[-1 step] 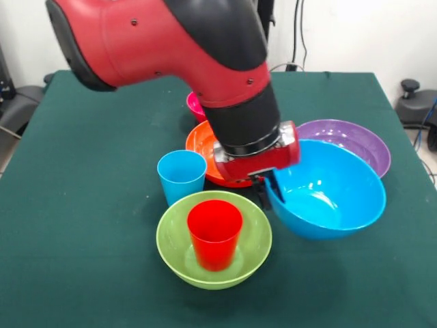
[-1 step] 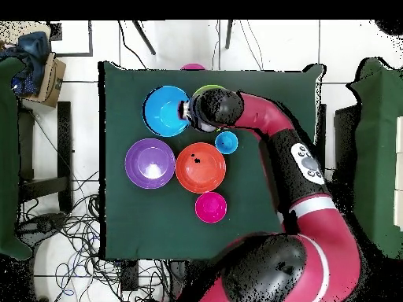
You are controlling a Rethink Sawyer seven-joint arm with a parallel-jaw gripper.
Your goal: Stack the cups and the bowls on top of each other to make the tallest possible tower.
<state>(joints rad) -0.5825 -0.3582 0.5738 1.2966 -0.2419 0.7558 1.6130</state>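
A red cup (image 1: pixel 214 232) stands upright inside the lime green bowl (image 1: pixel 176 256) at the table's front. Beside it a light blue cup (image 1: pixel 181 176) stands on the cloth. My gripper (image 1: pixel 268 191) straddles the left rim of the big blue bowl (image 1: pixel 328 195), one finger inside and one outside, shut on the rim; the bowl leans toward the camera. Behind it lie the orange bowl (image 1: pixel 200 142), the purple bowl (image 1: pixel 355 140) and, half hidden by the arm, the hot pink bowl (image 1: pixel 194 106). From overhead the gripper (image 2: pixel 189 110) is at the blue bowl's (image 2: pixel 164 110) edge.
The arm covers most of the green bowl (image 2: pixel 208 89) in the overhead view. The orange bowl (image 2: pixel 201 167), purple bowl (image 2: pixel 149 163), pink bowl (image 2: pixel 211 207) and light blue cup (image 2: pixel 227 142) sit close together mid-table. The green cloth (image 1: pixel 82 205) reaches the table's edges.
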